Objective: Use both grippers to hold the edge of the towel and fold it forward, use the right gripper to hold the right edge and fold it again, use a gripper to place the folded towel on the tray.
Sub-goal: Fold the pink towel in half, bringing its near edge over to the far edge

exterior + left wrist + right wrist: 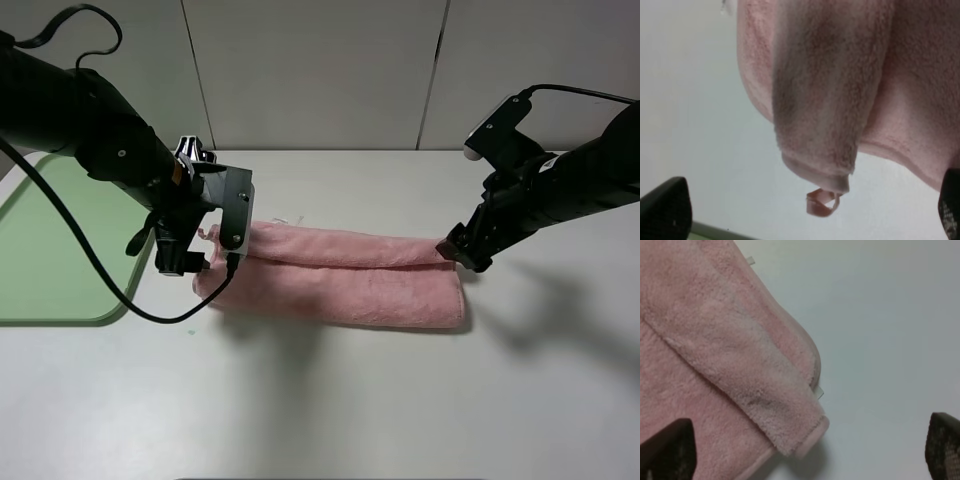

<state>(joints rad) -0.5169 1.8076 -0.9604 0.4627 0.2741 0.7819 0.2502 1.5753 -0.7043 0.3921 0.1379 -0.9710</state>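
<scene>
The towel (350, 275) has its ends between the left fingers (665, 207) and the right fingers (667, 447), both spread wide, gripping nothing. It lies folded once, a long strip on the tabletop (400, 400) near the tray (50, 260). Next, I reckon, the right fingers must pinch its right edge.

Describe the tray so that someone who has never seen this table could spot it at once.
Start at the white table and look to its left side in the high view. There lies the tray, a flat rectangle with rounded corners and a low raised rim. It is the only light green thing, unlike the plush pink towel lying beside it.
</scene>
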